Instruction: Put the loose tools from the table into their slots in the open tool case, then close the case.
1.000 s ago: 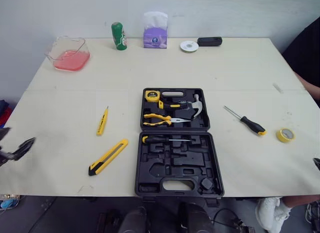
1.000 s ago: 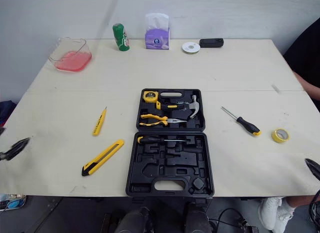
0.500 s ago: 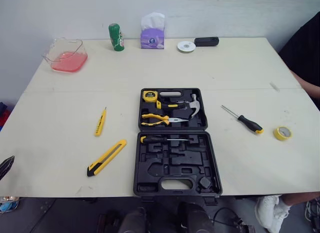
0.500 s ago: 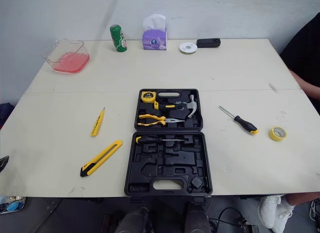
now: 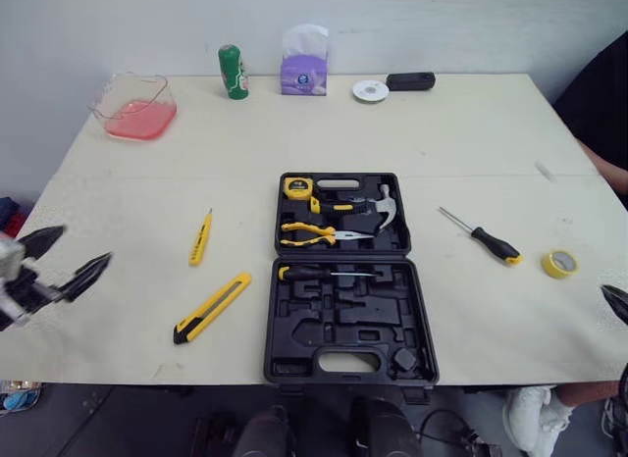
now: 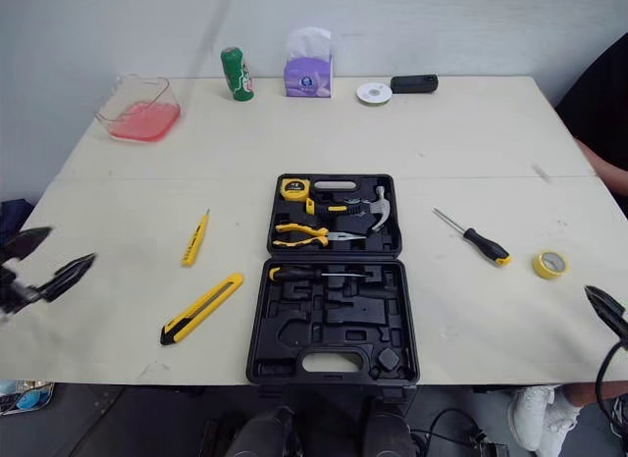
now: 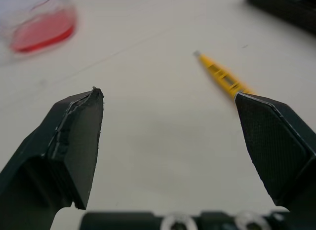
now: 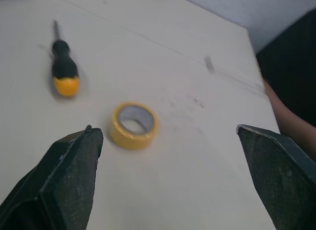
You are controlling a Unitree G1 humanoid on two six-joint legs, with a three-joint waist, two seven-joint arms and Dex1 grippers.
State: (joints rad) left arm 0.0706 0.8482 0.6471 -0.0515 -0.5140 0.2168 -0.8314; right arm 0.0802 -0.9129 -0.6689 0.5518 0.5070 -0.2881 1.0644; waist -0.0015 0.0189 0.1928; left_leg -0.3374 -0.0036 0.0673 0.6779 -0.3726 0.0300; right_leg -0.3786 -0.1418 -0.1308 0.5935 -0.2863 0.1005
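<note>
Left gripper (image 7: 168, 96) and right gripper (image 8: 165, 129) spread wide, nothing held.
No loose tool is gripped yet: the yellow tester (image 5: 200, 238) and utility knife (image 5: 212, 308) lie left of the open tool case (image 5: 343, 320), the screwdriver (image 5: 481, 237) and tape roll (image 5: 559, 265) right. A descent onto one is called for. The right gripper is cut off in the head views.

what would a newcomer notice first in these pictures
The open black plastic tool case lies in the middle of the pale table, its near half mostly bare slots. Bright yellow stands out around it: a yellow-and-black utility knife and a slim yellow pen-shaped tool on the robot's left, a black-handled screwdriver and a yellow tape roll on its right. The left gripper and right gripper hover open at the table's sides.
</note>
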